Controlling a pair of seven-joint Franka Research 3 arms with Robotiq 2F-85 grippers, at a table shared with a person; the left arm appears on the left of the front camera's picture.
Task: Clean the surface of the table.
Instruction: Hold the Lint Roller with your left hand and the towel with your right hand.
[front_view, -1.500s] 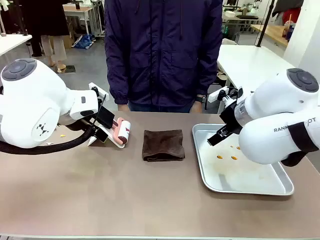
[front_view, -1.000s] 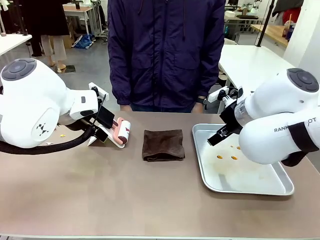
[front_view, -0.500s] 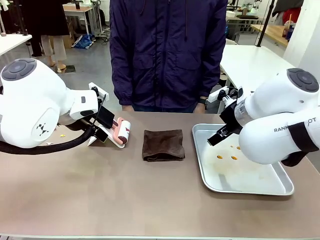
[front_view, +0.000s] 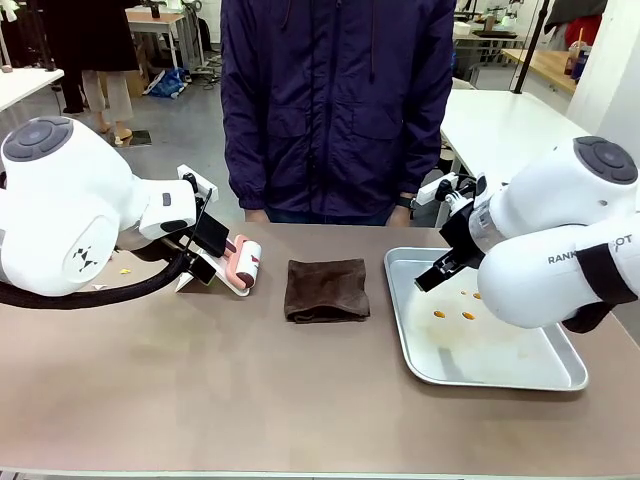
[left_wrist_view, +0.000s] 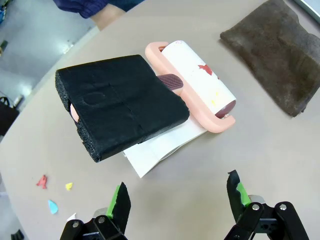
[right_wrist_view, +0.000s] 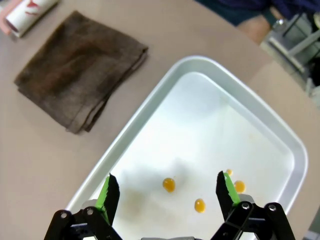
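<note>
The brownish-taupe table (front_view: 250, 390) carries a folded dark brown cloth (front_view: 326, 290) at its middle. Left of the cloth lies a pink-framed lint roller (front_view: 243, 263) on a white sheet. In the left wrist view a black foam block (left_wrist_view: 120, 102) rests over the lint roller (left_wrist_view: 197, 82) handle, just ahead of my open left gripper (left_wrist_view: 177, 200). My left gripper (front_view: 205, 250) hangs close by the roller. Small coloured scraps (left_wrist_view: 52, 192) dot the table beside it. My right gripper (right_wrist_view: 167, 192) hovers open and empty above the tray, and in the front view the right gripper (front_view: 445, 265) sits over its far-left part.
A silver metal tray (front_view: 560, 375) at the right holds a few orange drops (right_wrist_view: 169, 184). A person in a dark jacket (front_view: 335, 100) stands at the far edge, hands down. White-topped tables stand behind. The cloth (right_wrist_view: 82, 67) lies left of the tray.
The person has shifted slightly to the right. Neither arm has moved, and both grippers stay open.
</note>
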